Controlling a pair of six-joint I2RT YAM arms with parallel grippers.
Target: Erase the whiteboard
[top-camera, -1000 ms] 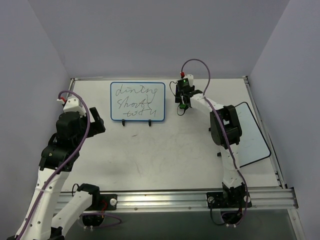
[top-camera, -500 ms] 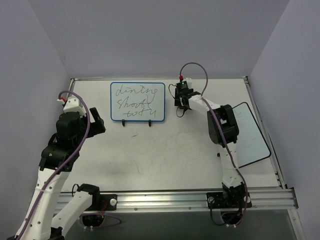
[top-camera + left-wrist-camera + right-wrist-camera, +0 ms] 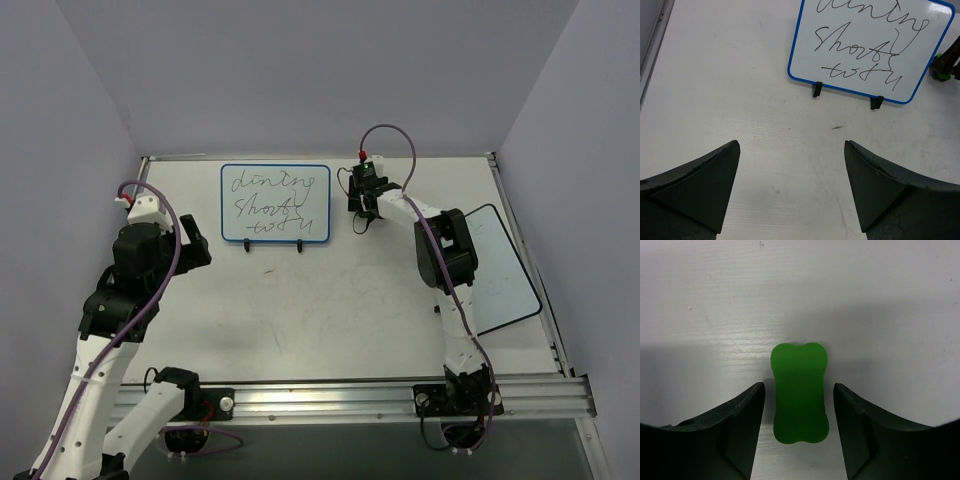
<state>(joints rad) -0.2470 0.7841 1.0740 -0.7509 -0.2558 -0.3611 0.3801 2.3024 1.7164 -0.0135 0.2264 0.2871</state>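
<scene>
The whiteboard [image 3: 275,204], blue-framed on small black feet with black handwriting, stands at the back of the table; it also shows in the left wrist view [image 3: 870,50]. A green bone-shaped eraser [image 3: 800,392] lies flat on the table to the right of the board. My right gripper [image 3: 365,213] is lowered over it, and in the right wrist view the gripper [image 3: 799,386] is open, one finger on each side of the eraser with a small gap on both sides. My left gripper [image 3: 193,246] is open and empty in front-left of the board, as its wrist view [image 3: 790,144] shows.
A black-framed white board [image 3: 500,270] lies flat at the right side of the table beside the right arm. Grey walls close in the table at the back and sides. A metal rail [image 3: 350,398] runs along the near edge.
My right gripper has shifted slightly down over the green eraser, then held still. The left arm has not moved.
</scene>
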